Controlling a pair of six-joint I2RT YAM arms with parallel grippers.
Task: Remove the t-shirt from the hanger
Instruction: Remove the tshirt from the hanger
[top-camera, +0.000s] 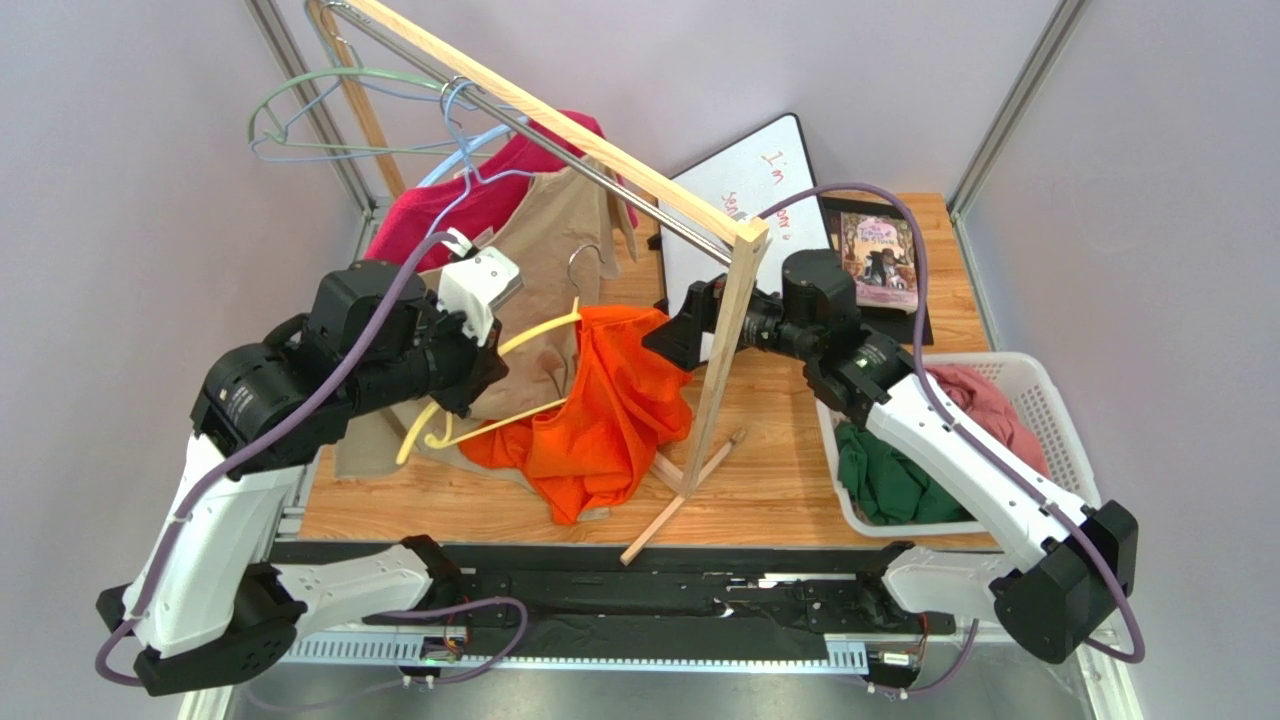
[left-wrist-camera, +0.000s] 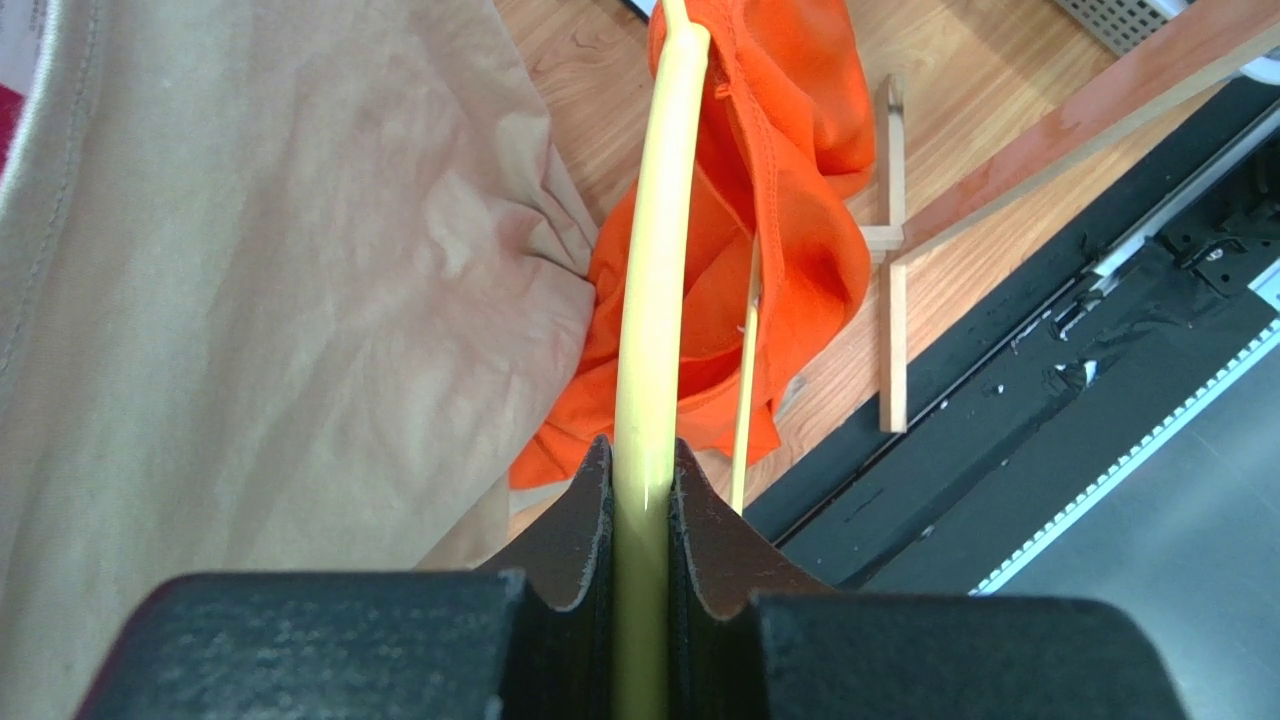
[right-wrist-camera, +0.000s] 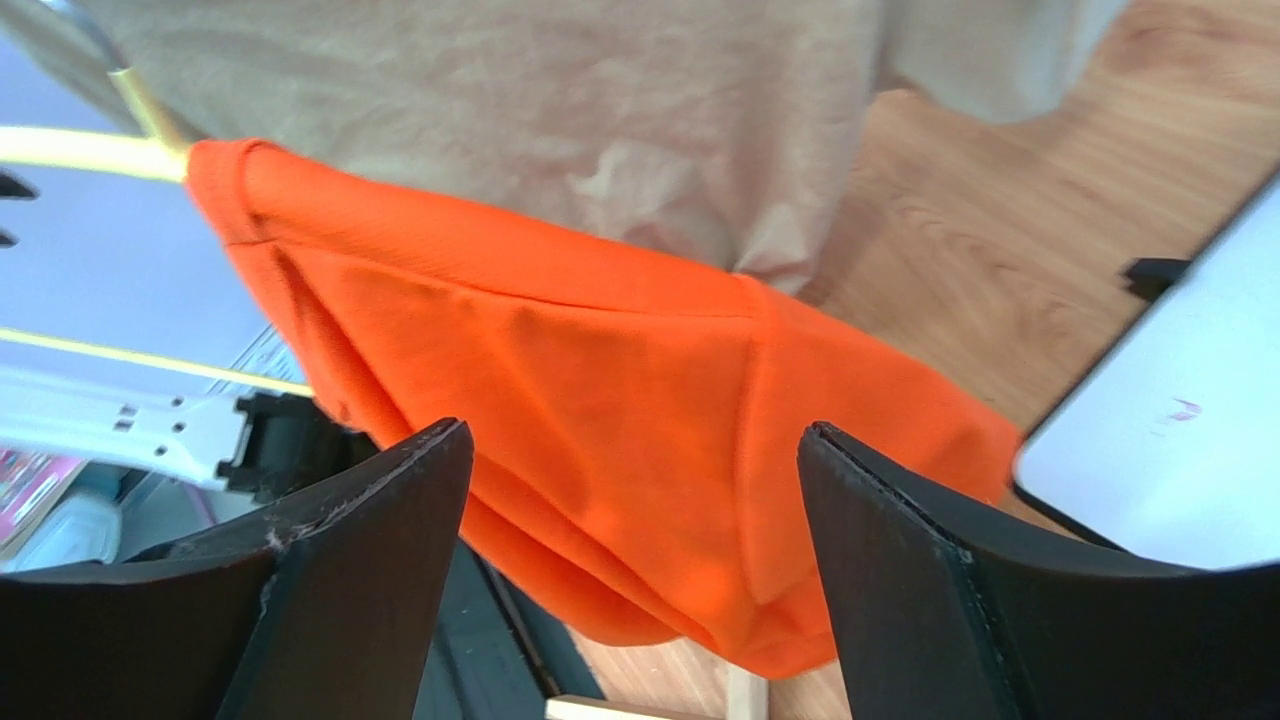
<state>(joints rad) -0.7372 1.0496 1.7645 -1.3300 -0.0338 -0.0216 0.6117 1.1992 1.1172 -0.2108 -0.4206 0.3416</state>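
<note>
I'm seeing the rack's wooden post (top-camera: 706, 420) cutting across in front of my right gripper (top-camera: 669, 333), while the tan shirt (top-camera: 564, 218) is crowding close behind the orange t-shirt (top-camera: 609, 413) and yellow hanger (left-wrist-camera: 657, 270). Bare table (top-camera: 781, 468) is lying open between post and basket (top-camera: 1004, 360).

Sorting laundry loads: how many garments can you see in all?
5: a magenta shirt and a tan shirt hanging at the rail, an orange t-shirt on the yellow hanger, a green garment and a pink garment in the white basket. More may be hidden underneath.
</note>
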